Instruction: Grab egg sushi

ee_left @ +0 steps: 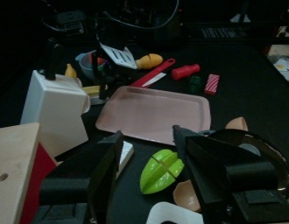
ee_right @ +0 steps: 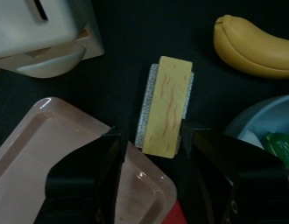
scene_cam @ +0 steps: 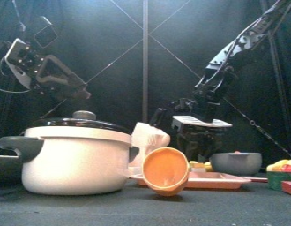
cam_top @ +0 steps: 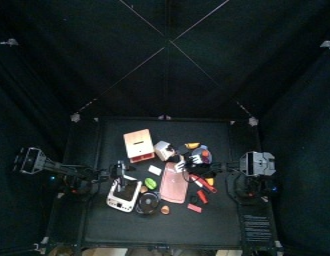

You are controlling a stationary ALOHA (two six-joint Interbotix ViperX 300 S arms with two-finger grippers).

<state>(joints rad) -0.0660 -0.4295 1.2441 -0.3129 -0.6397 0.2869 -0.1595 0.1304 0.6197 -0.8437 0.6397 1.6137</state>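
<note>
The egg sushi [ee_right: 167, 105], a yellow egg slab on a white rice block, lies flat on the black table between a pink tray [ee_right: 65, 162] and a bluish bowl [ee_right: 266, 122]. My right gripper [ee_right: 158, 171] hangs just over it, open, one jaw on each side of the sushi's near end, with nothing held. In the front view the right gripper [scene_cam: 197, 131] is low behind the tray. My left gripper [ee_left: 158, 188] is open and empty, raised over the table's left side above a green piece [ee_left: 161, 169].
A banana [ee_right: 255, 48] and a white appliance [ee_right: 42, 35] lie beyond the sushi. A lidded pot [scene_cam: 71, 159] and an orange bowl crowd the front, with a grey bowl behind the tray. A red knife [ee_left: 153, 74] and a red cylindrical piece [ee_left: 213, 83] lie past the tray [ee_left: 158, 114].
</note>
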